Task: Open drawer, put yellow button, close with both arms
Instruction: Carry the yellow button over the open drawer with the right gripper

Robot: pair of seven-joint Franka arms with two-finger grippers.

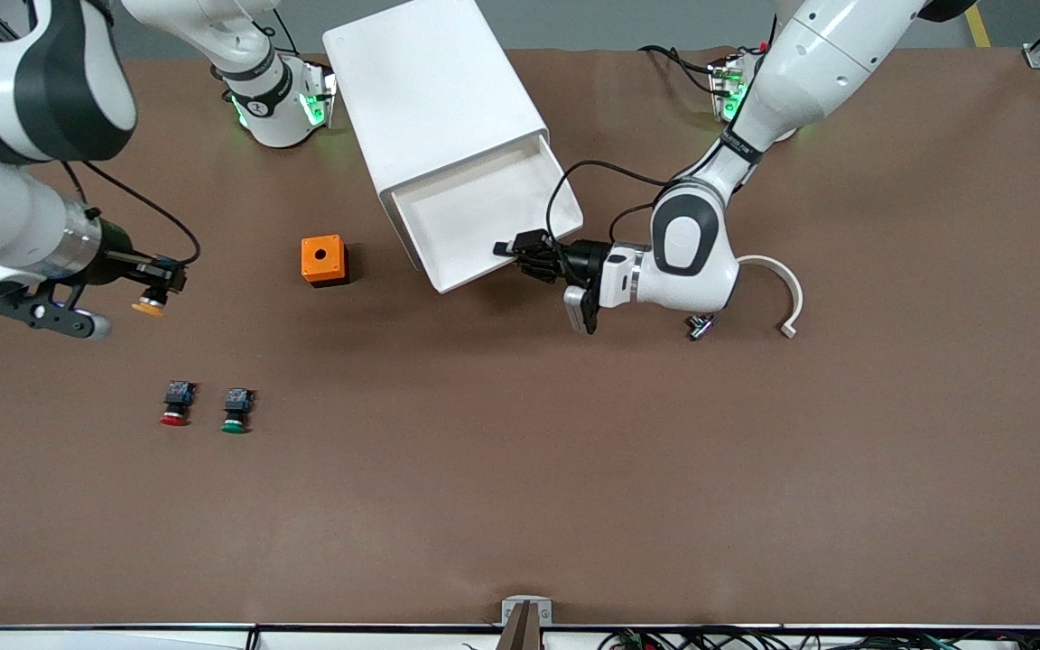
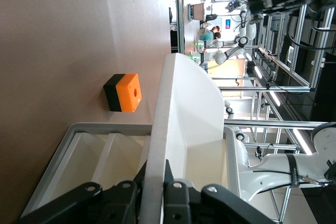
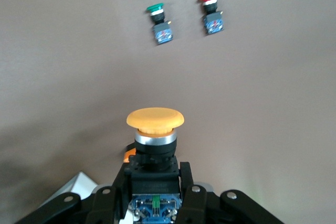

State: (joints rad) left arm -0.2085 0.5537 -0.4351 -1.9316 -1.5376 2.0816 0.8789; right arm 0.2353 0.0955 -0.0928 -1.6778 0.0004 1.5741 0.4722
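Right gripper (image 1: pixel 159 282) is clamped on the yellow button (image 1: pixel 149 307), up in the air over the table's right-arm edge. The drawer (image 1: pixel 484 212) is pulled out of the cabinet (image 1: pixel 430 99) near the robots' edge — left gripper (image 1: pixel 533 255) pinches its front panel.

The whole table (image 1: pixel 520 506) is seen from high above, facing the robots' bases. The drawer (image 2: pixel 173 129) front is viewed close along the left wrist. The tabletop is viewed downward from the right wrist; the red button (image 3: pixel 211 11) and green button (image 3: pixel 159 22) are shared with the front view
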